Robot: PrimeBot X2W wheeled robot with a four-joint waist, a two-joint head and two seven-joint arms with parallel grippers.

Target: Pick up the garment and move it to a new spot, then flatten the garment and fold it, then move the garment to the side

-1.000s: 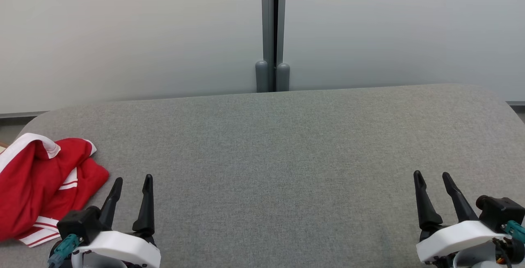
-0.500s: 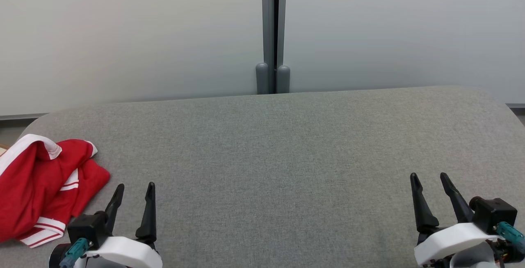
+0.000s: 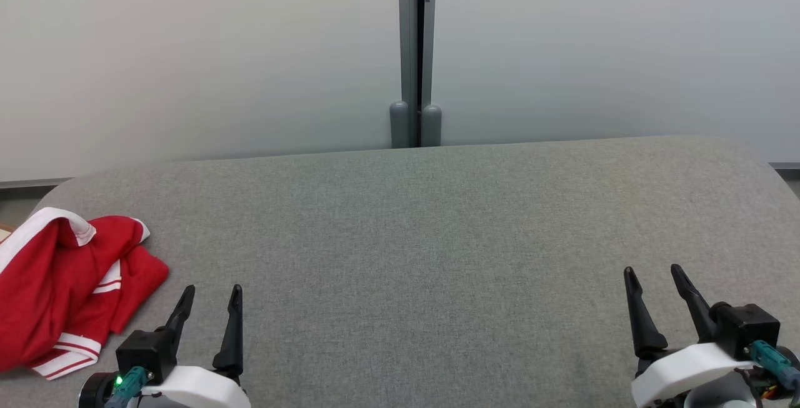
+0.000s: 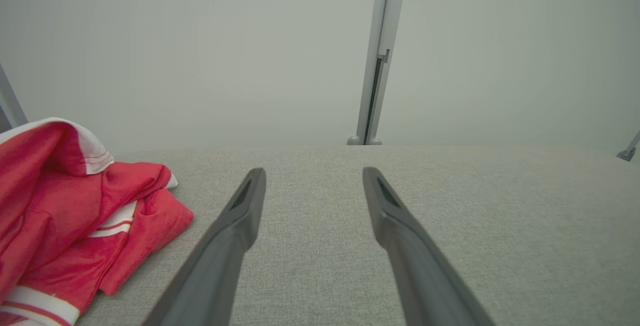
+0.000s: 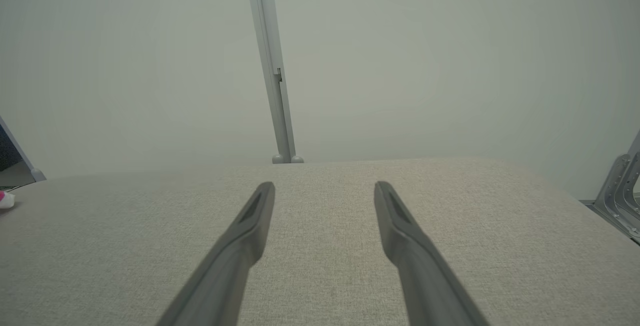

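Left arm: the left gripper sits at about 7 o'clock in the head view, low over the grey padded surface. Its white wrist housing lies at the bottom edge, and its two dark fingers point toward 12 o'clock, leaning slightly to 1 o'clock. The jaws stand apart with bare grey cloth between them. The claw is released and grasps nothing.

Right arm: the right gripper sits at about 5 o'clock in the head view, in a like pose. Its fingers point toward 12 o'clock and lean slightly to 11 o'clock. In the right wrist view the jaws are spread, with bare surface between the tips. This claw is also released and empty.

Task item: the red garment, trimmed with white bands and thin red stripes, lies crumpled at the left end of the surface, partly cut off by the head view's left edge. It lies at 9 o'clock from the left gripper, near the left finger but apart from it, with a strip of grey surface between them. From the right gripper it also lies toward 9 o'clock, well apart, across the width of the surface.

Surroundings: pale partition panels stand behind the surface. A grey post joins them at 12 o'clock.
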